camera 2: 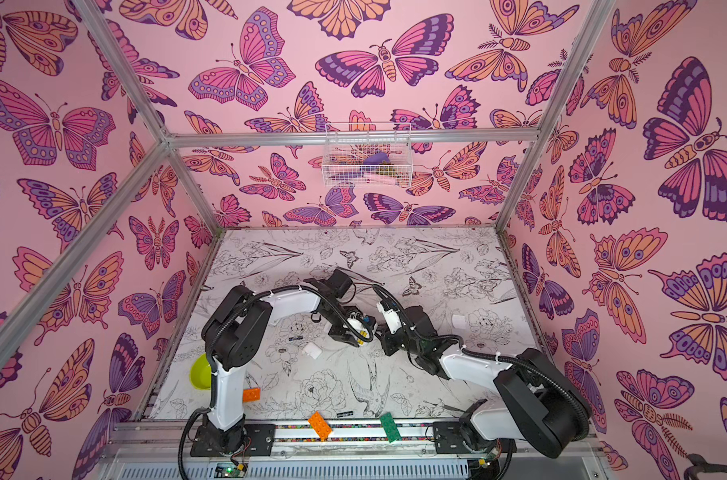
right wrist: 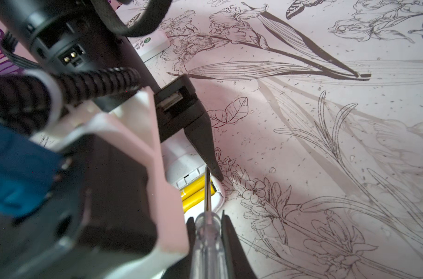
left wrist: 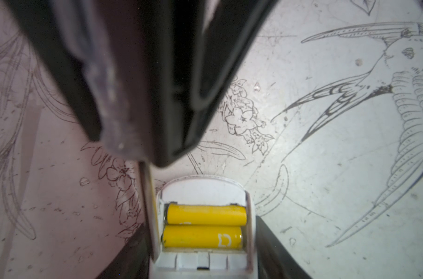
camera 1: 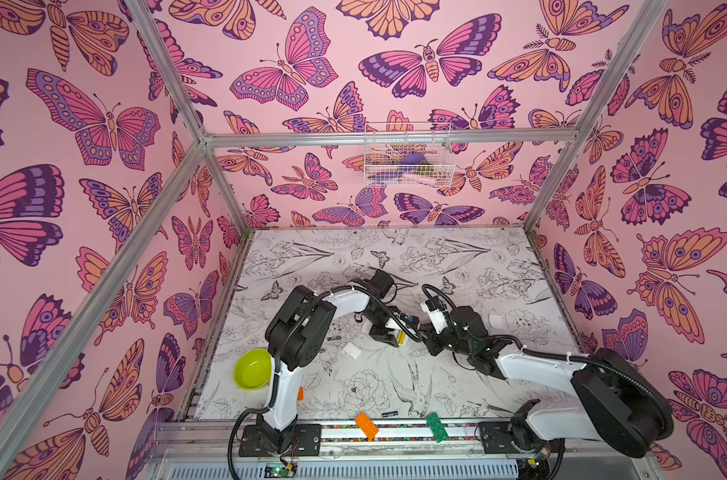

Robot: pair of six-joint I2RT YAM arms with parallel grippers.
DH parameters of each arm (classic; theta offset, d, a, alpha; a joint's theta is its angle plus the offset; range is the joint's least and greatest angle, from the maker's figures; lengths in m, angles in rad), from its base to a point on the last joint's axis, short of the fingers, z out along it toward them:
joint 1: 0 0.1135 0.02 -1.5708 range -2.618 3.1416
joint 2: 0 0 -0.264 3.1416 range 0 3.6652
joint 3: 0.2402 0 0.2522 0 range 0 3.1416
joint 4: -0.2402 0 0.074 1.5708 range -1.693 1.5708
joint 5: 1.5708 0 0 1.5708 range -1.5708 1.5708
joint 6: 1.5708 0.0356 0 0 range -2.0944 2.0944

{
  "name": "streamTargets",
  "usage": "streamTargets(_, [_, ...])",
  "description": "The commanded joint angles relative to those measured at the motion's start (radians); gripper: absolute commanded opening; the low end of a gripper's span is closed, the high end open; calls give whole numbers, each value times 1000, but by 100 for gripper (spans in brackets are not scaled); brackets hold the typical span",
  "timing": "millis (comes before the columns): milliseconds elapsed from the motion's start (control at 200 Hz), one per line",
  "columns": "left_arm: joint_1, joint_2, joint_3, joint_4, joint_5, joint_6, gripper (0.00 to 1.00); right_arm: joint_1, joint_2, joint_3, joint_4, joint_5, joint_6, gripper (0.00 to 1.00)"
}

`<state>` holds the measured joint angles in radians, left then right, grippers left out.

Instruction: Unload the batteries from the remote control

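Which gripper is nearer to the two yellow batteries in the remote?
Left. The left gripper holds the remote with the yellow batteries between its fingers; the right gripper is beyond the remote's end, only its screwdriver reaching it.

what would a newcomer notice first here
The pink butterfly walls all around the cell. Then, mid-table, two yellow batteries sitting in the open white remote, with the right gripper shut on a clear-handled tool pointed at them. A lime bowl sits near the table's left edge.
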<state>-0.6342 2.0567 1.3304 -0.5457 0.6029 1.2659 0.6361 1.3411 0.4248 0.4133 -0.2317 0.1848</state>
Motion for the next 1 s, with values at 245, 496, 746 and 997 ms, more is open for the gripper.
streamTargets(245, [7,36,-31,-17,-53,1,37,4,-75,-9,-147,34,-38,0])
streamTargets(496, [5,34,-28,-19,-47,-4,37,12,-27,12,-96,56,-26,0])
streamTargets(746, [3,29,-37,-19,-51,-2,36,18,44,36,-62,31,-22,0])
streamTargets(997, [4,32,-36,-17,-52,3,36,-24,27,69,-107,-133,31,0])
